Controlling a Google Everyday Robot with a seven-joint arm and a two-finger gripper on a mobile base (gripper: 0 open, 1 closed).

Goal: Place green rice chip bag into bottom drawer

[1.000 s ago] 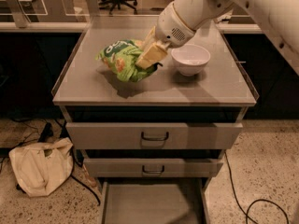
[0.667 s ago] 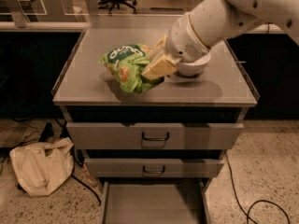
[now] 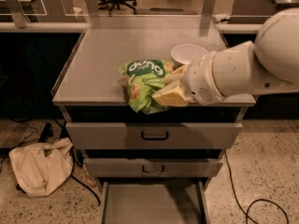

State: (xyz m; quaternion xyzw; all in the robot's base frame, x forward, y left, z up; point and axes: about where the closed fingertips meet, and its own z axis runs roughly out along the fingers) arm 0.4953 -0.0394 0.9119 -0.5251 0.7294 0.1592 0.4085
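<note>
We saw the gripper at the front edge of the grey cabinet top, at the end of the thick white arm that came in from the right. Its two tan fingers were pinched on the right side of the green chip bag, one above and one below. The bag was crumpled, and its lower part hung a little over the front edge, above the top drawer. A white bowl stood just behind the gripper. The top drawer and the middle drawer were pushed in. The bottom drawer was pulled out, directly below the bag, and its flat floor was bare. A beige cloth sack lay on the floor to the left.
</note>
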